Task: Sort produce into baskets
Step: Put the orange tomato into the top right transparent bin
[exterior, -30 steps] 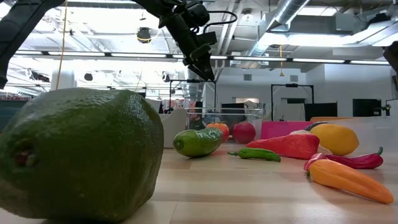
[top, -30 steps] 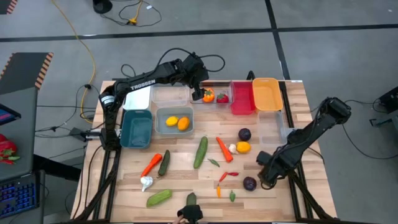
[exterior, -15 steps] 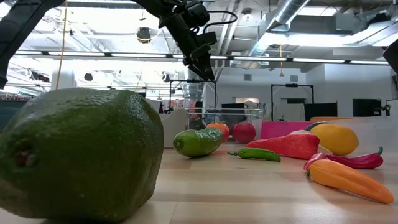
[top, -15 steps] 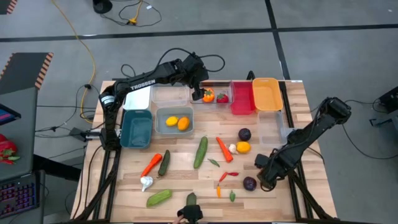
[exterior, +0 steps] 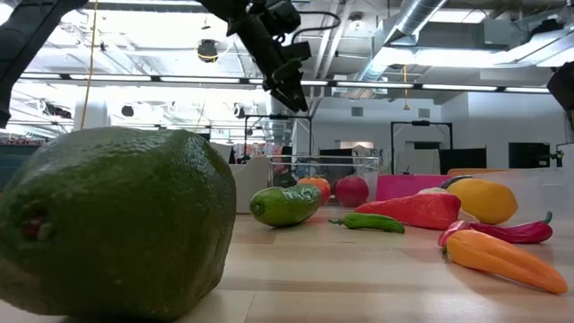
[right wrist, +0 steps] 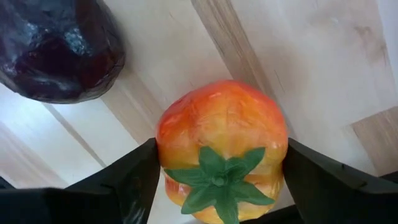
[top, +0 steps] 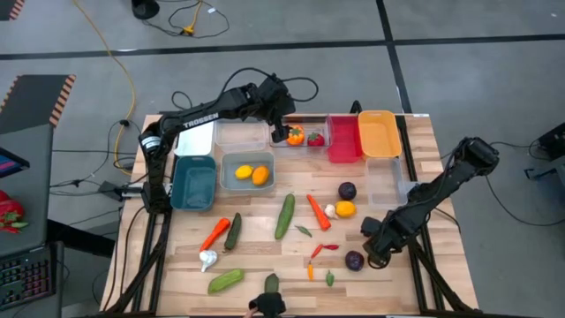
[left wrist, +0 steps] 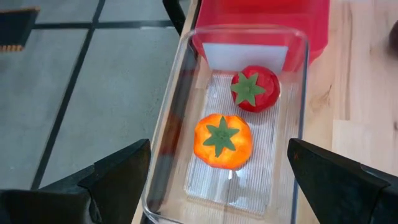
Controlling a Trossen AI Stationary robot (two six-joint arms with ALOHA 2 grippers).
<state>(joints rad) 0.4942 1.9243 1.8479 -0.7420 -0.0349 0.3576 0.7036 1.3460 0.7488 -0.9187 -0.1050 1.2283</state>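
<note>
Left gripper hovers over the clear basket in the far row, jaws wide and empty. That basket holds an orange pepper and a red tomato side by side, so it reads as the pepper-and-tomato bin; the jaws look parked after a drop rather than reaching for anything. Left arm stretches from its base at the left edge across the white and clear tubs, wrist pitched down over the bin.

Grey-blue basket holds a lemon and an orange oval fruit, same sorting logic. Most produce is loose on the counter: cucumbers, carrots, chillies, garlic mid-counter.

Right gripper is low on the near right of the counter, jaws straddling an orange-yellow pepper, one finger each side, close to its flanks; can't tell if they're touching. A purple ball sits just beside it. My read: a grasp in hand, target the pepper-and-tomato bin. Right arm slants down from its base at the right edge, wrist near the counter.
</note>
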